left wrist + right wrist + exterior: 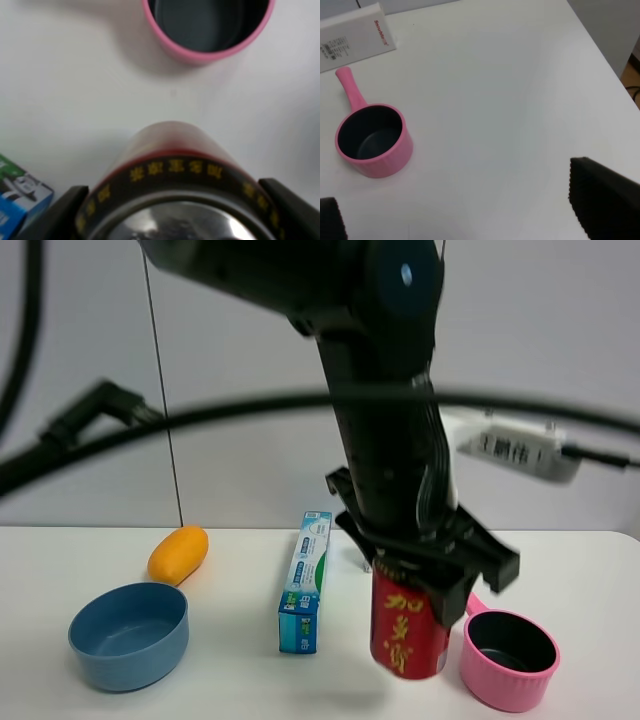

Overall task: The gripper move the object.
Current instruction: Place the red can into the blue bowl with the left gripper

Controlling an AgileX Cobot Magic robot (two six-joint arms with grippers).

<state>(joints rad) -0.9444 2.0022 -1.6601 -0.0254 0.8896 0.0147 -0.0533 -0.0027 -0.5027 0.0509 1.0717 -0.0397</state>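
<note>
The red can (408,635) with yellow Chinese characters is held in my left gripper (432,572), whose thick black fingers clamp its upper part. It hangs upright and seems a little above the white table, between the toothpaste box and the pink saucepan. In the left wrist view the can (172,165) fills the foreground between the two fingers (52,215) of the left gripper (175,215). My right gripper (465,215) is open and empty above bare table. It does not show in the exterior view.
A pink saucepan (508,655) stands right of the can and shows in both wrist views (207,30) (374,140). A toothpaste box (307,582), an orange fruit (178,553) and a blue bowl (128,635) lie to the left. A white box (355,35) lies beyond the pan.
</note>
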